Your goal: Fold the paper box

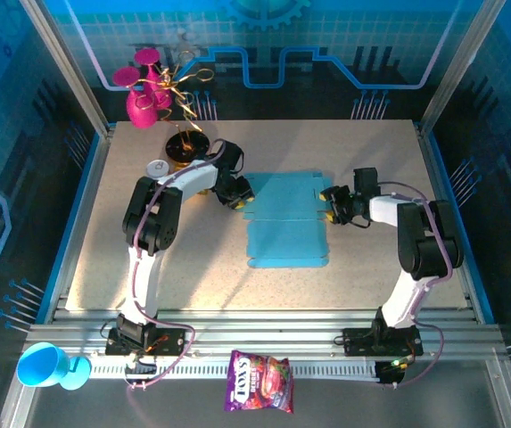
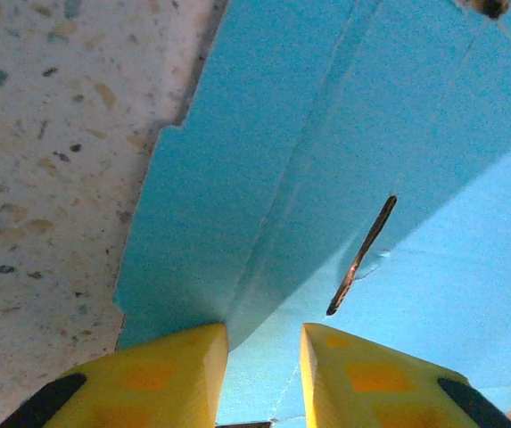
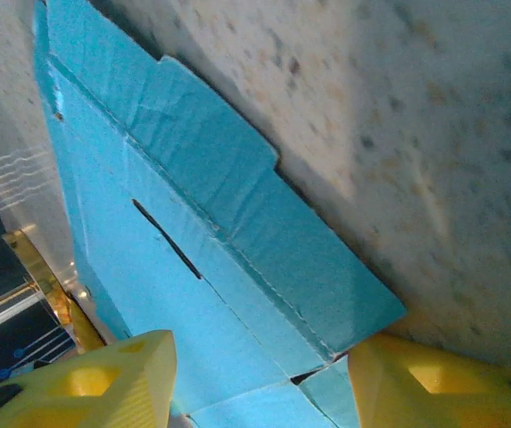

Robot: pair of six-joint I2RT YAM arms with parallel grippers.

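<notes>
Currently the paper box (image 1: 286, 223) lies flat, its long axis running near-to-far.

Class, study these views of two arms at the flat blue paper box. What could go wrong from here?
1. The paper box lies flat and loose; with the left tool and right tool both open at opposite edges, a push may slide it rather than crease it.
2. A finger could snag the slit and tear the card.
3. The left arm passes close to the gold ornament and might knock it.
</notes>
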